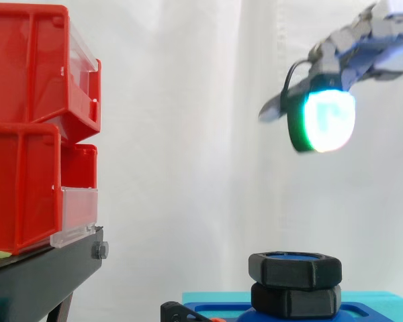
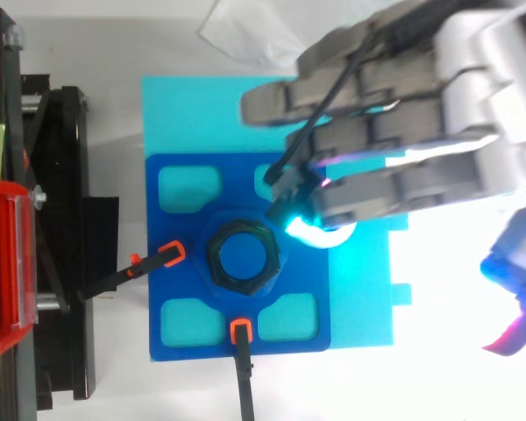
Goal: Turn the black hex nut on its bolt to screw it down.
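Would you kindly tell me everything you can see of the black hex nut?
The black hex nut is matte, plastic-looking, with six flat faces and rounded edges. It sits level on a blue bolt whose top fills its bore, directly above a second black hexagonal piece, at the middle of the dark blue plate. The hand hovers above and beside it, fingers relaxed, touching nothing.
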